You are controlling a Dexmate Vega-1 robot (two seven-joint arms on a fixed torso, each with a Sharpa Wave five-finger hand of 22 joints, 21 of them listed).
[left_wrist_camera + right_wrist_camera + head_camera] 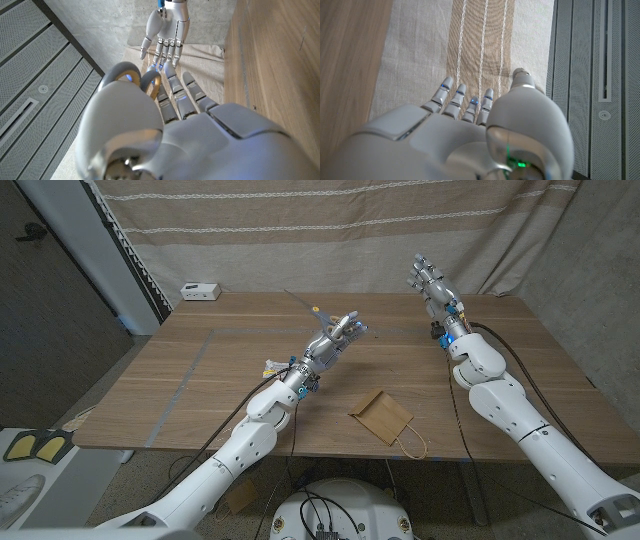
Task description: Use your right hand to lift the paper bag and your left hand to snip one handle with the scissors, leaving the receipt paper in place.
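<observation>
wooden worktop [200, 380] carries a light, floppy paper bag [380, 416]; i'd pinch its thin handle [411, 444]. my left hand [335, 340] grips scissors [136, 80]; right hand [430, 283] is spread, holding nothing.

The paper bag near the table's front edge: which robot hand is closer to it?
The left robot hand, gripping the scissors, hangs just beyond the paper bag over the table's middle. The right robot hand is raised far back, near the curtain.
</observation>
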